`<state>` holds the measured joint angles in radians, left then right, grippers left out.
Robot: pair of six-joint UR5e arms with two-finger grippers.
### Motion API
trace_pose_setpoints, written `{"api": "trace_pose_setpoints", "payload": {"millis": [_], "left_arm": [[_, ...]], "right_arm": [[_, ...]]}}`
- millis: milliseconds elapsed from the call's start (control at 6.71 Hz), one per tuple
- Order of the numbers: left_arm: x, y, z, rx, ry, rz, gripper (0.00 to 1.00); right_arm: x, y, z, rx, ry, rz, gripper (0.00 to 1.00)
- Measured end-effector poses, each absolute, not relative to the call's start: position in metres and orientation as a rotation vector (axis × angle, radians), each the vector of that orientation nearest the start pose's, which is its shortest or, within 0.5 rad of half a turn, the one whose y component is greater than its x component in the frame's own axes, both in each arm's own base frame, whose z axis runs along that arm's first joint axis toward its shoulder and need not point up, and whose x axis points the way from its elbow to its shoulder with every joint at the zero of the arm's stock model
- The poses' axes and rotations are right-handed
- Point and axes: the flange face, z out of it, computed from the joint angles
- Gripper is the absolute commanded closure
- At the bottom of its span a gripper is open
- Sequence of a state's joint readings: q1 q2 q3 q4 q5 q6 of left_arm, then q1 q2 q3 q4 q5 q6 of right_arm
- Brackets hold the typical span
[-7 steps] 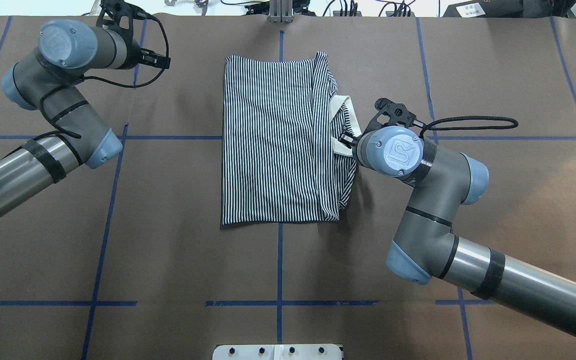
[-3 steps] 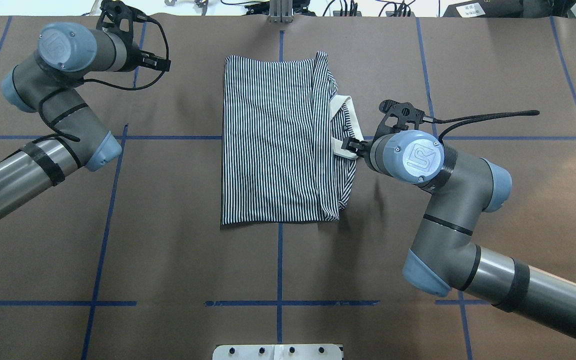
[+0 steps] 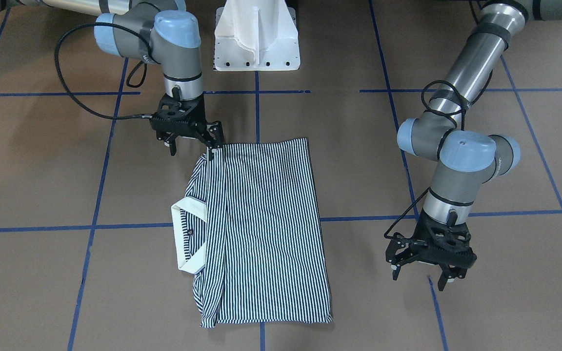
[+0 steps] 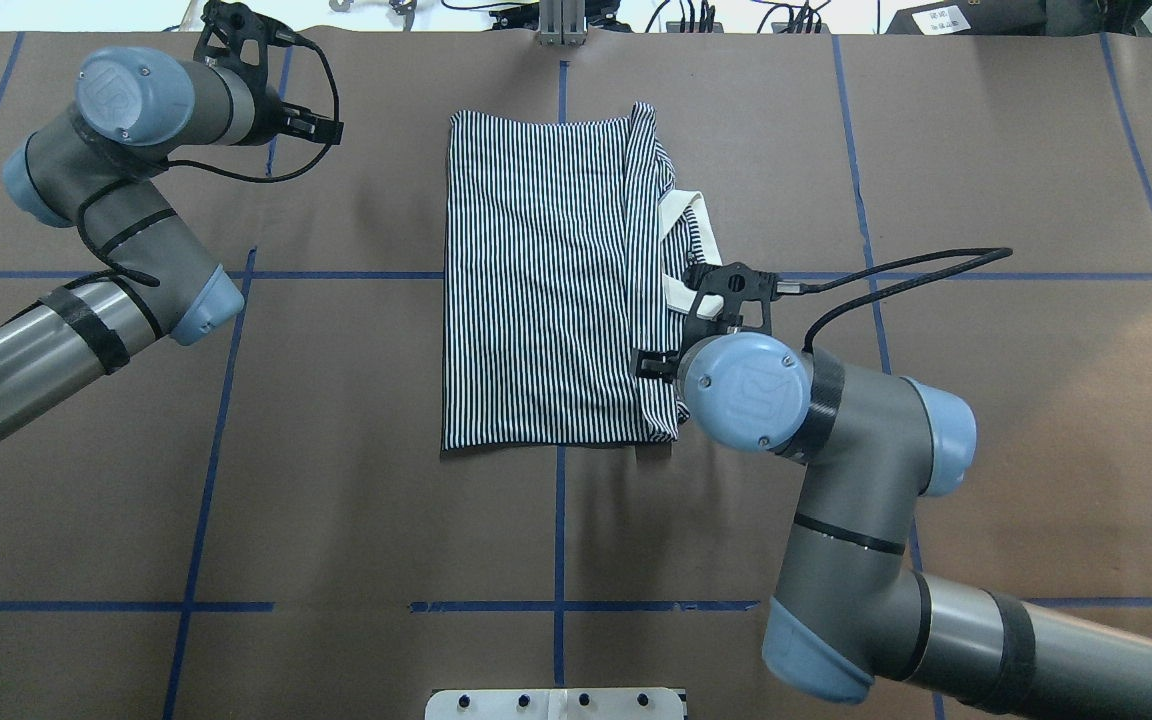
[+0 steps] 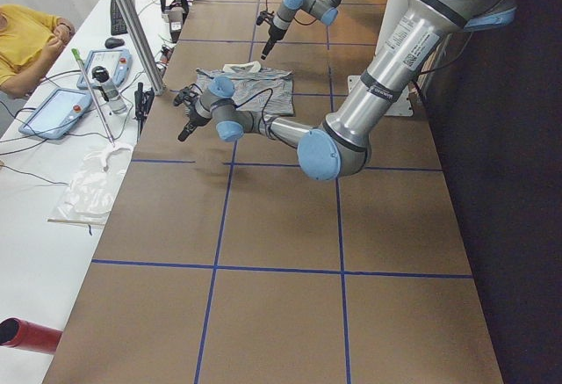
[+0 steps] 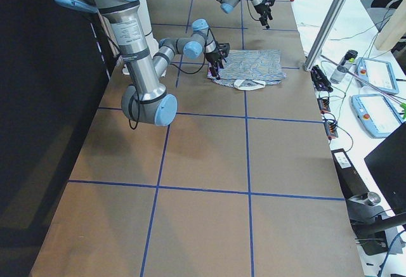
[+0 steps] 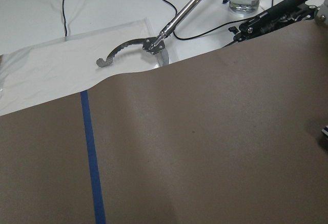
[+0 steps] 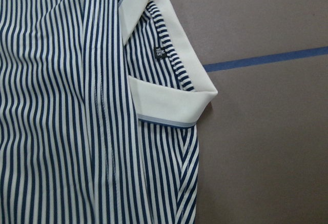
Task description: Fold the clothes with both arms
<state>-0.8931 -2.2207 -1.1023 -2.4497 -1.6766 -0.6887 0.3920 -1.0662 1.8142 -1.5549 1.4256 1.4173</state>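
The striped polo shirt (image 3: 266,229) lies folded into a narrow rectangle at the table's middle, also in the overhead view (image 4: 536,280). Its cream collar (image 3: 187,239) sticks out on the robot's right side and shows in the right wrist view (image 8: 169,103). My right gripper (image 3: 191,148) is open and low over the shirt's corner nearest the robot base, with one fingertip (image 3: 211,148) at the fabric edge. My left gripper (image 3: 418,282) is open and empty above bare table, well to the shirt's left. The left wrist view shows brown table paper with a blue tape line, and the white surface beyond it with a metal tool, a bottle and cables.
The white pedestal base (image 3: 256,39) stands at the robot's edge. Blue tape lines (image 4: 558,520) cross the brown paper. A metal post (image 4: 561,25) rises at the far edge. Beyond it are tools (image 7: 154,44), tablets and a bottle. A person in yellow (image 5: 26,37) sits there.
My right arm has swung from beside the collar toward the robot, and its wrist now sits over the shirt's near right corner. The left arm has hardly moved.
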Motion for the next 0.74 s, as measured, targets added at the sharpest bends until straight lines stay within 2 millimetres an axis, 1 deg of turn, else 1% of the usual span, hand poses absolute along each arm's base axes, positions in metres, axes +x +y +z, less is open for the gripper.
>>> {"api": "trace_pose_setpoints", "payload": {"millis": [149,447,745], "left_arm": [[0.391,-0.681,0.392,0.763,0.745,0.046,0.0],[0.388,-0.678,0.393,0.762,0.748,0.041,0.0],[0.388,-0.677,0.395,0.757,0.75,0.034,0.0]], "right_arm": [[-0.543,-0.36,0.268,0.393,-0.663,0.183,0.26],[-0.559,-0.338,0.265,0.486,-0.614,-0.014,0.41],[-0.57,-0.324,0.262,0.521,-0.599,-0.088,0.42]]}}
